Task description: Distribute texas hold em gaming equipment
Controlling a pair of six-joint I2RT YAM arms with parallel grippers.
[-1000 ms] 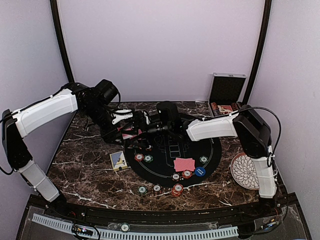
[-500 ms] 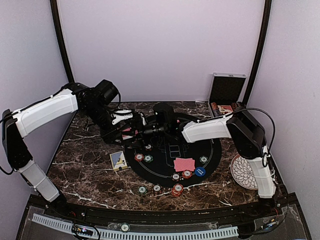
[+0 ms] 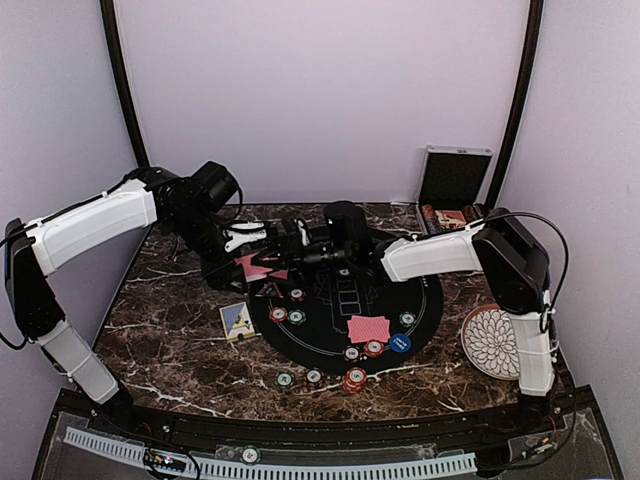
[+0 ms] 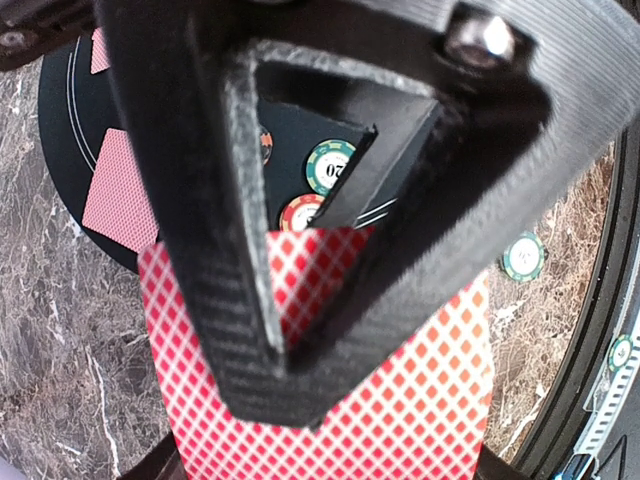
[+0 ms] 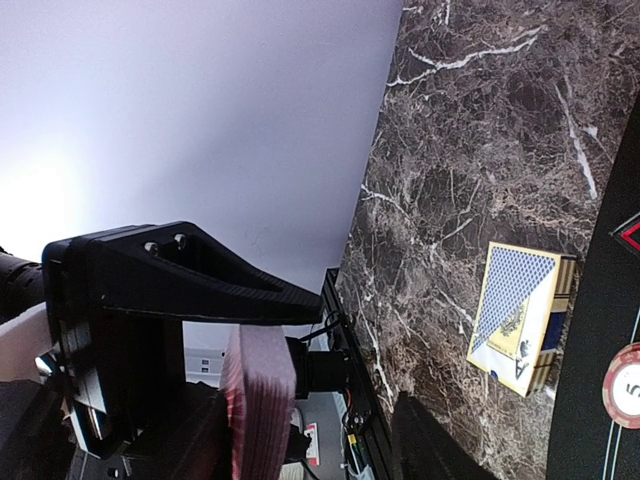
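Left gripper (image 3: 248,258) was clamped on the red-backed playing cards (image 4: 420,400) above the far-left edge of the black mat (image 3: 425,295); whether the right gripper (image 3: 288,243) was closed could not be told.

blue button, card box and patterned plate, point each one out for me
blue button (image 3: 400,343), top external view, centre of its top face
card box (image 5: 512,300), right wrist view, its blue printed face
patterned plate (image 3: 481,342), top external view, bare patterned surface
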